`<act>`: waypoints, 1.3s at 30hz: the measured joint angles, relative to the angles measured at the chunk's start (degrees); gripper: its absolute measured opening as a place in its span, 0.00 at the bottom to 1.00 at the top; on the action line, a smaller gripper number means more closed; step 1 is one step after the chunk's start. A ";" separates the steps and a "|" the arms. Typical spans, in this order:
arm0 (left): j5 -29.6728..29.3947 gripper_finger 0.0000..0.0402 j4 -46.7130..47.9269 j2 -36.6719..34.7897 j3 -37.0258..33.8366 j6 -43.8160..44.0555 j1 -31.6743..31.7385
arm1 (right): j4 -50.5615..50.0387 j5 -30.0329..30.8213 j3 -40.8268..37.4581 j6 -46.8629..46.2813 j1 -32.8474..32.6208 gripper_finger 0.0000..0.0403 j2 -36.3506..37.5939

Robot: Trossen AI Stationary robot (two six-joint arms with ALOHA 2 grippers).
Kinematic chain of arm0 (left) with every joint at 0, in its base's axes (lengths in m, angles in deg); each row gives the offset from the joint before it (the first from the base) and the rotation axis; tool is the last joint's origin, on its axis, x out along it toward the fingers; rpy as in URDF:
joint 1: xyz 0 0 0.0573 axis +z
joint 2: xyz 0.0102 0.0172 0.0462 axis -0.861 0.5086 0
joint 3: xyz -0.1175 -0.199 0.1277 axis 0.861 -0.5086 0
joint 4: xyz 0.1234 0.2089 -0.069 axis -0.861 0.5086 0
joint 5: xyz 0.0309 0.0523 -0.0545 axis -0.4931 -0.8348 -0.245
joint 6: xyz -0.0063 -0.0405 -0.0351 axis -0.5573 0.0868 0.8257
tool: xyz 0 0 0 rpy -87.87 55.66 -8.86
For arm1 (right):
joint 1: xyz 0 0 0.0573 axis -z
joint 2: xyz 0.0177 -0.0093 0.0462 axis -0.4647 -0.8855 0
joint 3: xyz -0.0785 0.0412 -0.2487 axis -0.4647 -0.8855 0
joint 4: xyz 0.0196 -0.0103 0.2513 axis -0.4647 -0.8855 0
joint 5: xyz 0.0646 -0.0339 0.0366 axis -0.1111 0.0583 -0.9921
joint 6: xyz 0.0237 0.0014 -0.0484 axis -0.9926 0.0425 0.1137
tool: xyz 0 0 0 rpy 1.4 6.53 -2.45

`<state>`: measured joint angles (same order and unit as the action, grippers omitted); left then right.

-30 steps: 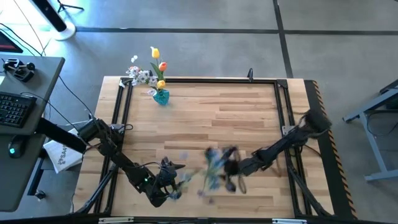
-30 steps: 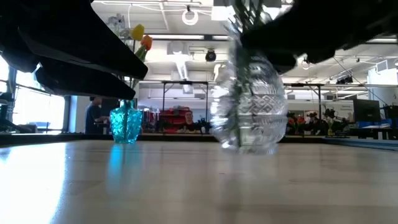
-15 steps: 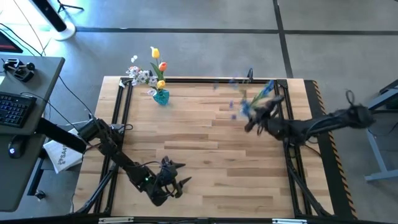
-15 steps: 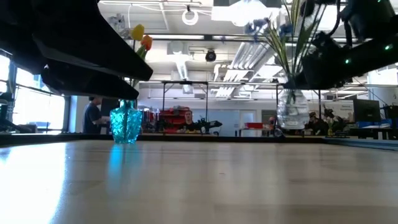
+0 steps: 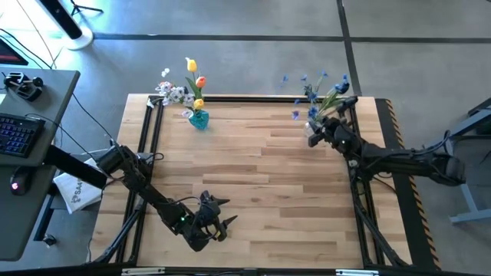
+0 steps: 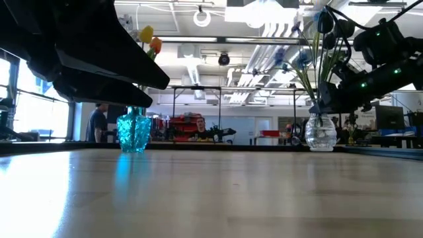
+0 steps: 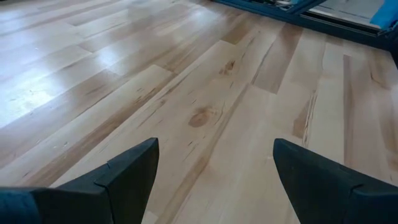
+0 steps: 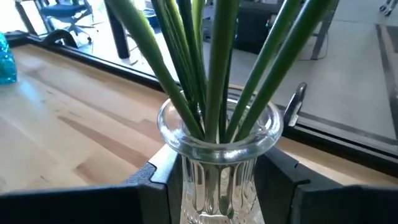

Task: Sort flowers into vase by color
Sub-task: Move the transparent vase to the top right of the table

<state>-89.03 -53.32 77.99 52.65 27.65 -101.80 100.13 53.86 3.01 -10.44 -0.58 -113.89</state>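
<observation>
Sorting looks largely complete: the right gripper clamps the neck of the clear vase of blue flowers at the table's far right corner. Yellow, orange and white flowers fill the blue vase (far left). The left gripper hangs spread and empty; no loose stems visible.
</observation>
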 joint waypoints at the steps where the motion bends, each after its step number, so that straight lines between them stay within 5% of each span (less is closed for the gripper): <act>1: 0.00 0.76 -0.01 0.00 0.00 0.01 -0.01 | 0.01 -1.05 0.00 0.01 0.90 0.32 -0.01; 13: 0.05 0.76 -0.01 0.00 0.00 -0.55 -0.02 | 2.03 -8.17 0.02 0.00 8.13 0.39 -0.91; 32: 0.22 0.76 -0.03 -0.01 0.00 -0.57 -0.07 | 10.62 -10.68 0.24 3.64 8.61 0.43 -11.64; 39: 0.26 0.76 -0.02 -0.02 0.00 -0.53 -0.04 | 9.42 -12.15 0.17 7.54 8.61 0.61 -11.85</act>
<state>-88.77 -53.34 77.97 52.65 27.12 -101.84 109.55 41.71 3.19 -2.90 8.03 -125.74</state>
